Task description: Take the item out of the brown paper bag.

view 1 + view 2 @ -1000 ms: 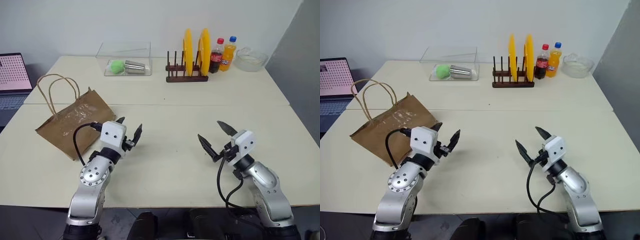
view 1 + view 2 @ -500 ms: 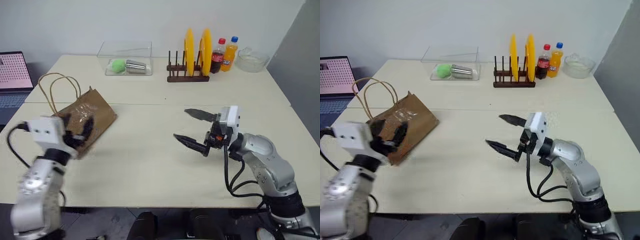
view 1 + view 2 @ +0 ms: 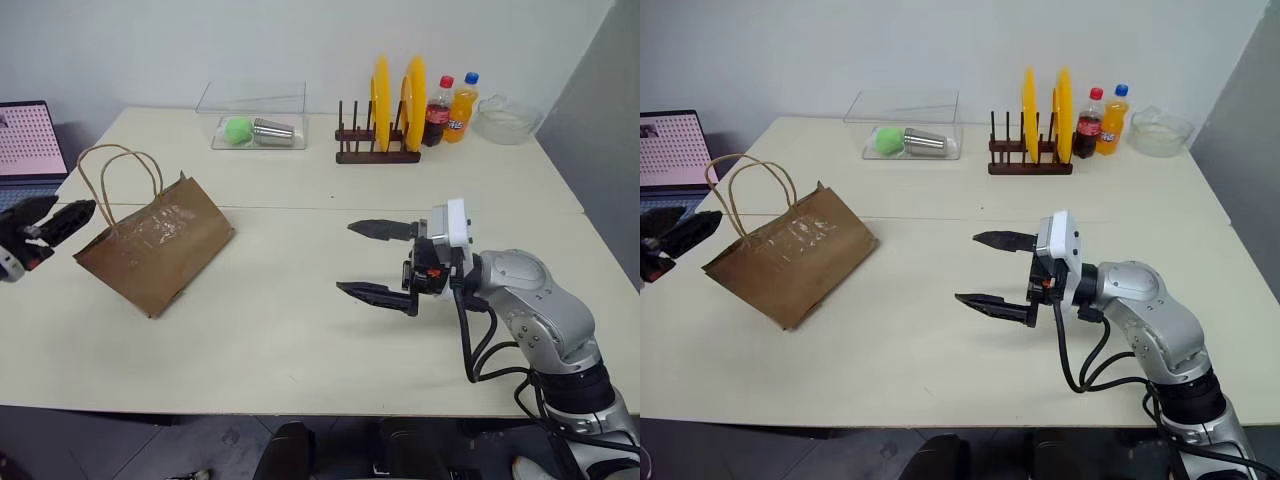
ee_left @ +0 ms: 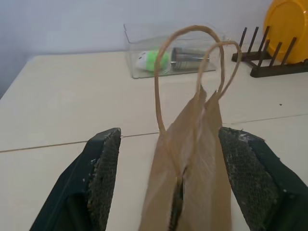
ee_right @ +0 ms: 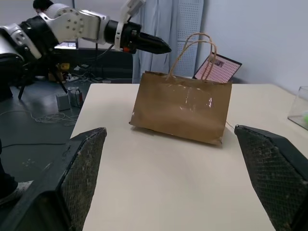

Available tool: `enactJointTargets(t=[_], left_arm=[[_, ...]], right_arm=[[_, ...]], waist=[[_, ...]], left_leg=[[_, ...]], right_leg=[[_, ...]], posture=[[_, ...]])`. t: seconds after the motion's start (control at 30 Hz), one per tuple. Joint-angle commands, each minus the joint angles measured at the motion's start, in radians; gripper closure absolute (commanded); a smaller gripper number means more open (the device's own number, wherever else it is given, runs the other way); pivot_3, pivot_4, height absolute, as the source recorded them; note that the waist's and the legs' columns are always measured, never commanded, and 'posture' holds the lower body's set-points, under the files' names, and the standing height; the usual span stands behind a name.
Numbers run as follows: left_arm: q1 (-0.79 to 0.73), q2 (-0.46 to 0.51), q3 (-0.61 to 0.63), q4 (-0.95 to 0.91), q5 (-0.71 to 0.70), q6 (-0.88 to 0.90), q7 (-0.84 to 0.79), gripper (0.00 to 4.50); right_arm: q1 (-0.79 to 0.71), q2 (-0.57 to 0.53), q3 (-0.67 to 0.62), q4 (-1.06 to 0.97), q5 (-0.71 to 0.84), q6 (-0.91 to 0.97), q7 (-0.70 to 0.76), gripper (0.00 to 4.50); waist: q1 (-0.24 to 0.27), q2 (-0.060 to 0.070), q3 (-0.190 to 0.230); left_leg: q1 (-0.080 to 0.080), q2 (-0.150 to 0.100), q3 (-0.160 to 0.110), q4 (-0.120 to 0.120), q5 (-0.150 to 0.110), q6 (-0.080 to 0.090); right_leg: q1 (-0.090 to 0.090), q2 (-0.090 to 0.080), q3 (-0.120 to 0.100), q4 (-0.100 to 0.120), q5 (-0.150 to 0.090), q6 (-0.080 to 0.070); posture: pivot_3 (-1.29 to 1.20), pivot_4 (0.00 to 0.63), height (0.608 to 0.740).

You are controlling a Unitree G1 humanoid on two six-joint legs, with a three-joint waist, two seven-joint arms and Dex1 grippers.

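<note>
Risk rundown, biggest first. Table (image 3: 330, 350): nothing pins the brown paper bag (image 3: 155, 245) to it, so any sideways shove probably slides it toward the near-left edge rather than opening it. The bag leans with its mouth up and toward the left gripper (image 3: 45, 222), handles (image 3: 110, 185) arching above; the mouth looks pressed nearly flat, just a thin slit in the left wrist view. If a finger goes in without the mouth being spread first, I'd expect it to crumple the paper or tip the bag over. Right gripper (image 3: 385, 262) hovers mid-table, well apart from the bag, jaws spread wide and empty, pointing at the bag's broad face; coming in from there it more likely knocks the bag flat than braces it. Left gripper sits just off the handle end, fingers parted, holding nothing, bag edge lined up between them; closing there could catch one thin loop alone, which would lift or swing the whole bag and could tear the handle. The item: can't see it, presumably still inside, so its depth is unknown. Its size and shape aren't given by the task, so a blind pinch may grab paper instead, or dragging the bag may shift it deeper.
</note>
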Motion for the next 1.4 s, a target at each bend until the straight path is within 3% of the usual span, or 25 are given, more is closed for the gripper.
enactJointTargets(t=[0.03,0.2,0.63,0.77,1.03,1.4], left_arm=[[-0.140,0.054,-0.105,0.191,0.079,-0.088,-0.098,1.13],[-0.319,0.061,-0.233,0.382,0.172,-0.179,-0.209,1.13],[-0.574,0.035,-0.325,0.630,0.301,-0.343,-0.259,1.13],[-0.637,0.030,-0.345,0.685,0.330,-0.375,-0.278,2.00],[-0.720,0.003,-0.387,0.748,0.389,-0.423,-0.313,4.49],[-0.911,-0.091,-0.447,0.706,0.415,-0.448,-0.439,4.49]], right_arm=[[-0.019,-0.008,-0.021,-0.055,0.002,0.003,-0.016,0.00],[-0.016,-0.023,-0.025,-0.078,0.001,0.012,-0.029,0.00],[0.010,-0.053,-0.028,-0.107,0.000,0.023,-0.057,0.00],[0.013,-0.055,-0.026,-0.109,-0.001,0.022,-0.059,0.00],[0.024,-0.056,-0.018,-0.119,-0.005,0.023,-0.063,0.00],[0.104,-0.079,-0.057,-0.180,-0.021,0.045,-0.132,0.00]], waist=[[-0.003,-0.001,0.000],[-0.004,-0.001,0.000],[-0.008,-0.002,0.000],[-0.008,-0.002,0.000],[-0.008,-0.002,0.000],[-0.004,-0.005,0.001]], left_leg=[[0.000,0.000,0.000,0.000,0.000,0.000],[-0.003,0.000,0.002,0.000,0.000,0.000],[-0.005,0.000,0.002,0.001,0.000,0.000],[-0.005,0.000,0.003,0.001,0.000,0.000],[-0.005,0.000,0.002,0.001,0.000,0.000],[-0.007,0.000,0.002,0.002,0.000,0.000]], right_leg=[[-0.001,0.000,0.000,0.000,0.000,0.000],[-0.004,0.000,0.002,0.001,0.003,-0.005],[-0.006,0.000,0.001,0.002,0.001,-0.001],[-0.006,0.000,0.002,0.002,0.001,0.000],[-0.006,0.000,0.001,0.003,0.001,0.000],[-0.006,0.000,0.001,0.002,0.001,0.000]], posture=[[0.00,0.150,0.740],[0.00,0.150,0.740],[0.00,0.150,0.740],[0.00,0.150,0.740],[0.00,0.150,0.740],[0.00,0.150,0.740]])
